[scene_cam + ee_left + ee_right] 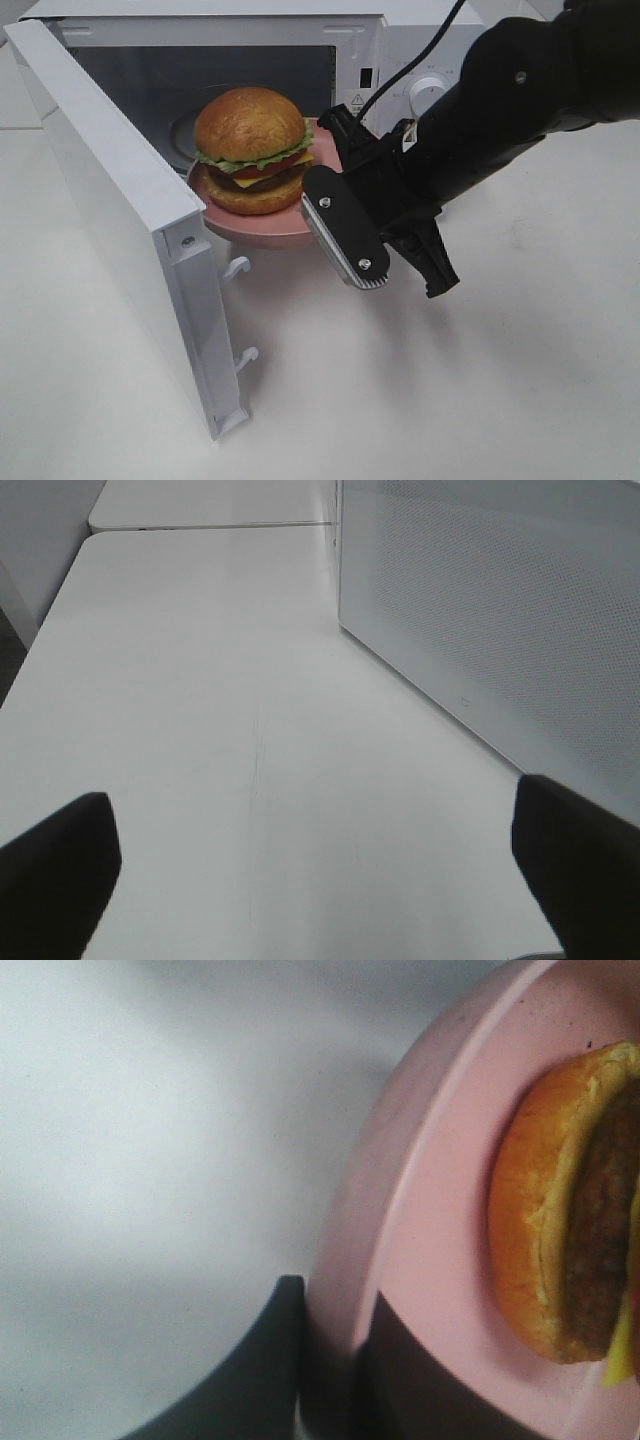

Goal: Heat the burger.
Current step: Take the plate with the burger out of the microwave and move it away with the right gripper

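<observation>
The burger (253, 150), with a golden bun, lettuce, cheese and a dark patty, sits on a round pink plate (262, 226). My right gripper (322, 190) is shut on the plate's right rim and holds it level at the mouth of the open white microwave (400, 40). In the right wrist view, the gripper (335, 1370) pinches the plate's rim (430, 1260) with the burger (560, 1220) beside it. My left gripper (315, 870) is open and empty over the bare table. It is out of the exterior view.
The microwave door (120, 200) stands swung open at the left, with its latch hooks facing the plate. The microwave's knob (430, 95) is behind my right arm, and a black cable runs along the arm. A white perforated panel (500, 610) stands beside my left gripper.
</observation>
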